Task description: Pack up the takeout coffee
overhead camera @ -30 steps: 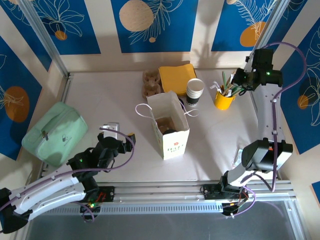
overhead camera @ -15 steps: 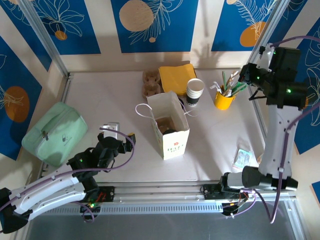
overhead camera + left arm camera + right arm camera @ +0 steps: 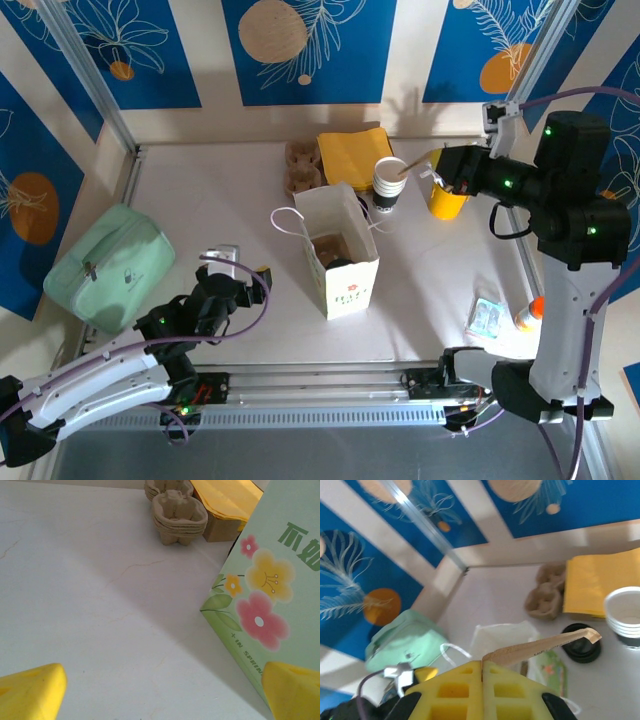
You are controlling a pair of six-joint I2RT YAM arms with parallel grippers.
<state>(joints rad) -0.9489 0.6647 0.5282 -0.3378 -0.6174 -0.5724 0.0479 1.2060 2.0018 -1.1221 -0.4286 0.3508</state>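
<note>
Since the earlier frame the right arm has swung away from the yellow cup of stirrers (image 3: 447, 200) and now reaches left, toward the stack of white-rimmed cups (image 3: 390, 178). Its right hand (image 3: 482, 666) is clamped shut on a thin wooden stirrer (image 3: 540, 647) that juts forward from the closed fingers.

The takeout coffee (image 3: 341, 263) appears to sit already inside the paper bag (image 3: 350, 290): from above, a dark round shape that I take for its black lid shows in the bag's open mouth next to something brown, though the cup's side is hidden. The bag stands upright at the middle of the desk (image 3: 200, 200). A loose black lid (image 3: 580, 647) lies just beside the cup stack, behind the bag.

The left hand (image 3: 160, 700) sits low on the near side, spread wide and empty, its fingers facing the bag's flowered wall.

My reading is that the drink is packed and the stirrer is an extra headed for the bag.
</note>
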